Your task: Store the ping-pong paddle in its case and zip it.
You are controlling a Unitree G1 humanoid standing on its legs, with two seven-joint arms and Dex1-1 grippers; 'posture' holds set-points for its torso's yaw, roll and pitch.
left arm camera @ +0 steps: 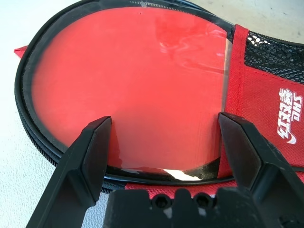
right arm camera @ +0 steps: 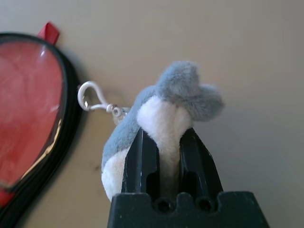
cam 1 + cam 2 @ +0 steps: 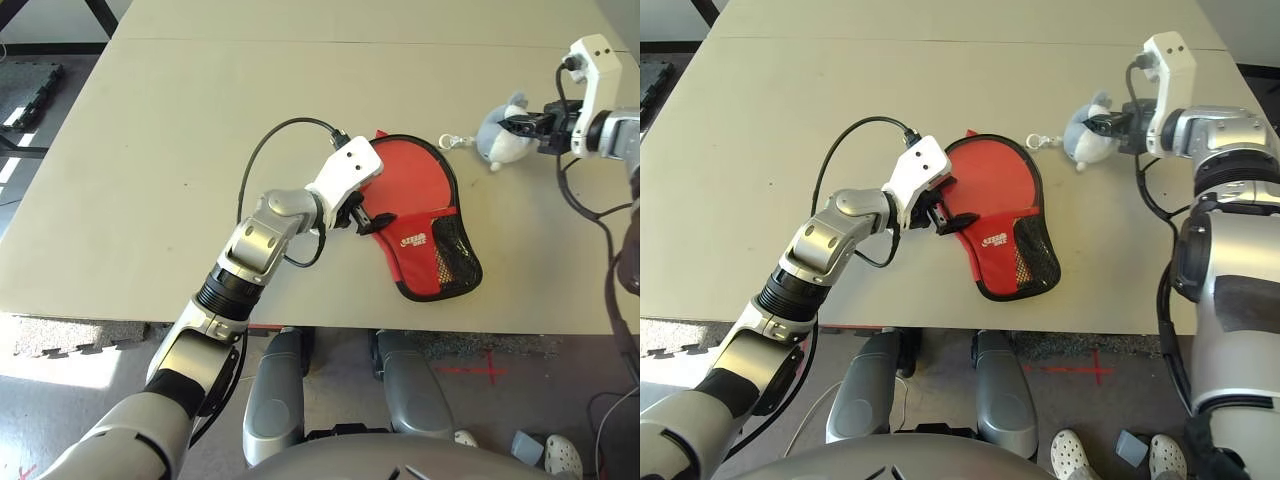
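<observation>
Red paddle [image 1: 137, 90] inside case [image 3: 425, 250]; left tool [image 1: 164, 142] spread; right tool [image 2: 164, 156] pinching plush charm [image 2: 161, 114].

A: The case [image 3: 425, 225] shows red over most of its face, rimmed by a black zipper, with a small white logo on the red fabric.

B: Its pocket is black mesh, and the round part is glossy red under a clear panel.

A: The plush charm [image 2: 159, 128] is grey on top and white beneath, with a silver clasp [image 2: 88, 97].

B: The table [image 3: 150, 150] is plain pale beige, and both arms are silver with black fingers.
</observation>
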